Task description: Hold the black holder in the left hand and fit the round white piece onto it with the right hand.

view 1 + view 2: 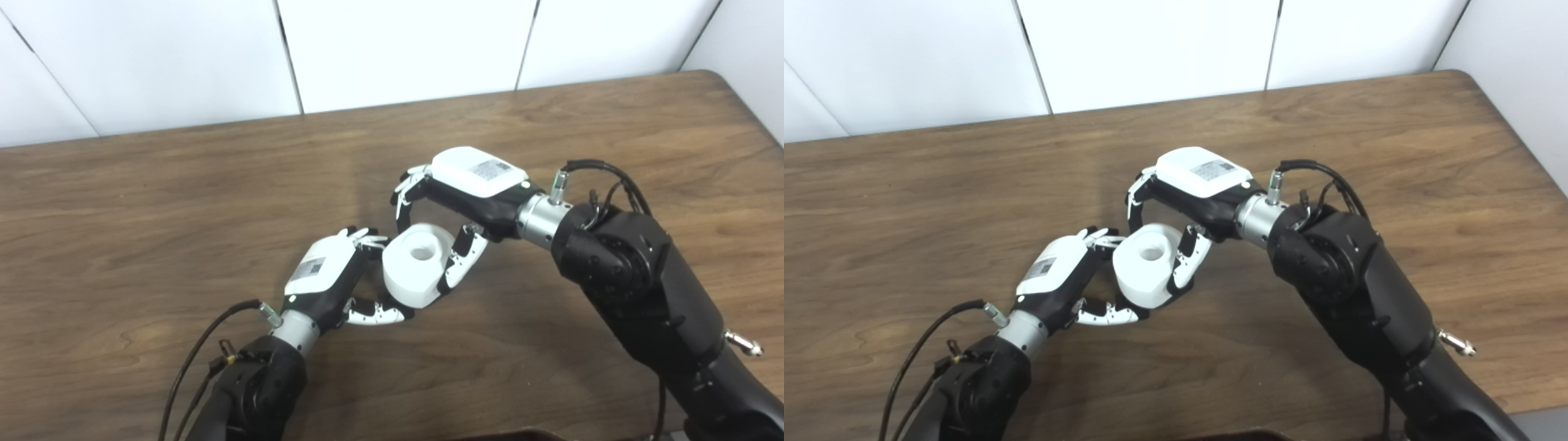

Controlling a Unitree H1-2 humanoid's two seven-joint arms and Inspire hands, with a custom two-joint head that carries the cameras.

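Brown wooden table [184,202]: at its middle our right hand [471,184] clasps the round white plastic piece [415,263]; our left hand [334,278] curls against it (holder hidden, grip unclear).

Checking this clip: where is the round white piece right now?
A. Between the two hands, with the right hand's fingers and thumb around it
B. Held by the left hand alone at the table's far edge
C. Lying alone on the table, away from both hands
A: the round white piece sits between the left hand and the right hand, whose fingers and thumb wrap it.
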